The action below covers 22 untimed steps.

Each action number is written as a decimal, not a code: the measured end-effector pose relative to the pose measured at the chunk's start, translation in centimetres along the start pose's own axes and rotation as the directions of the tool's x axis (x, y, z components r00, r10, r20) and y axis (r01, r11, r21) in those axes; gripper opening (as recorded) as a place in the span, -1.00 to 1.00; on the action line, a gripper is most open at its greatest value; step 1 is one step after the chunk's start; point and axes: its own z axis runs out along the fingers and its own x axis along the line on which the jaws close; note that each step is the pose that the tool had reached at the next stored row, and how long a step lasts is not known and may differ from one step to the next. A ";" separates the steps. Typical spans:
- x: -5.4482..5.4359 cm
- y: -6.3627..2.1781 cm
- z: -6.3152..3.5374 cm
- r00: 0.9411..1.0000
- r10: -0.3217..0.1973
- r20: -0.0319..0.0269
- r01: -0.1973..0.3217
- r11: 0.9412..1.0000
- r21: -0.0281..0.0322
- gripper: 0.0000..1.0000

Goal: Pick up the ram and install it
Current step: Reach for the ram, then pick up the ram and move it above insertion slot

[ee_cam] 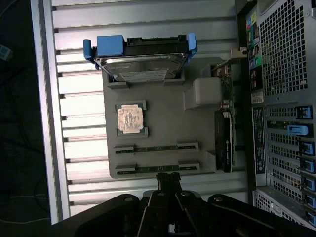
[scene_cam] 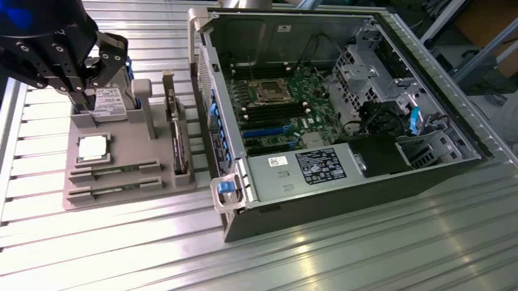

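Over the slatted table [scene_cam: 324,260] my clenched, empty gripper [ee_cam: 168,178] hangs by the tray [scene_cam: 130,145]; the ram [scene_cam: 113,189], at the exterior view's 6 o'clock from the CPU [scene_cam: 93,147], needs jaws opened and squared across it.

In the wrist view, the hand [ee_cam: 168,177] is cut off at the frame edge behind its closed tips, and the computer case [ee_cam: 281,98] runs out of frame. In the exterior view, the arm [scene_cam: 36,36] leaves the upper edge and the hand hides part of the hard drive [scene_cam: 105,100]. You can't make out the chips on the ram sticks [scene_cam: 113,171] or read the power supply label [scene_cam: 319,165].
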 end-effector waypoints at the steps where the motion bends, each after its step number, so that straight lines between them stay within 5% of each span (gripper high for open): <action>1: 0.0 0.00 0.00 1.000 0.000 0.000 0.000 1.000 0.000 -0.79; 6: 0.0 0.00 0.00 1.000 -0.008 0.000 0.008 1.000 0.000 -0.79; 9: 0.0 0.00 0.00 0.996 -0.090 -0.002 0.090 0.996 -0.002 -0.79; 11: 0.0 0.00 0.00 0.986 -0.169 -0.004 0.169 0.986 -0.005 -0.79; 13: 0.0 0.00 0.00 0.965 -0.264 -0.006 0.264 0.965 -0.008 -0.79; 15: 0.0 0.00 0.01 0.937 -0.349 -0.008 0.349 0.937 -0.011 -0.79; 16: 0.0 0.00 0.00 0.913 -0.408 -0.009 0.408 0.913 -0.013 -0.79; 19: 0.0 0.00 0.01 0.864 -0.504 -0.010 0.504 0.864 -0.017 -0.79; 22: 0.0 0.00 0.00 0.803 -0.596 -0.011 0.595 0.803 -0.021 -0.79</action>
